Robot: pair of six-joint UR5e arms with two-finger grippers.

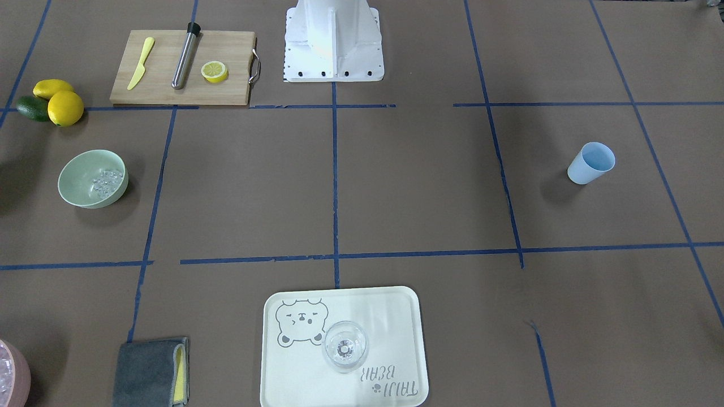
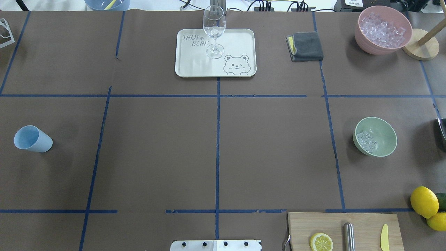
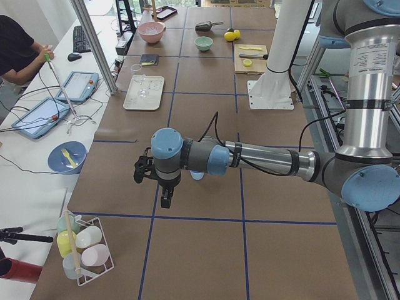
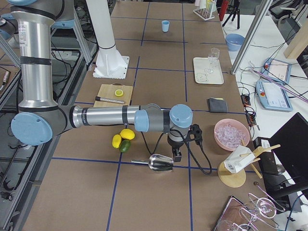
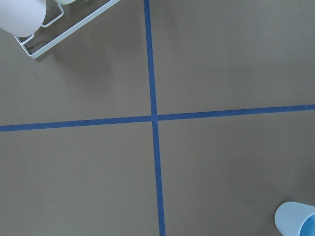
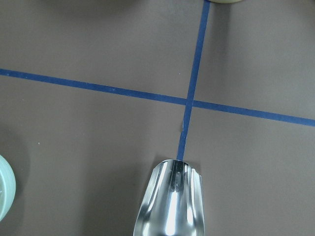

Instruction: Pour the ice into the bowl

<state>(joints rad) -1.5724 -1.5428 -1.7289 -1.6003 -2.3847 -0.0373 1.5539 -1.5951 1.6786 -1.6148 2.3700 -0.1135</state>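
Observation:
The mint-green bowl [image 1: 79,192] stands on the robot's right side of the table and holds a small heap of clear ice [image 1: 107,181]. Both show in the overhead view, the bowl [image 2: 383,134] and the ice [image 2: 366,141]. The bowl's rim shows at the left edge of the right wrist view [image 6: 4,189]. A metal scoop [image 4: 161,163] lies under my right gripper [image 4: 177,156]; it fills the bottom of the right wrist view [image 6: 172,206]. I cannot tell whether that gripper is open or shut. My left gripper [image 3: 165,201] hangs over the table near the blue cup [image 5: 295,221]; I cannot tell its state.
A pink bowl of ice [image 2: 383,31] and a grey cloth [image 2: 306,46] stand at the far right. A tray [image 2: 195,66] carries a wine glass [image 2: 214,29]. A cutting board [image 1: 169,85] holds a half lemon, a knife and a muddler. Lemons [image 1: 62,104] lie beside it.

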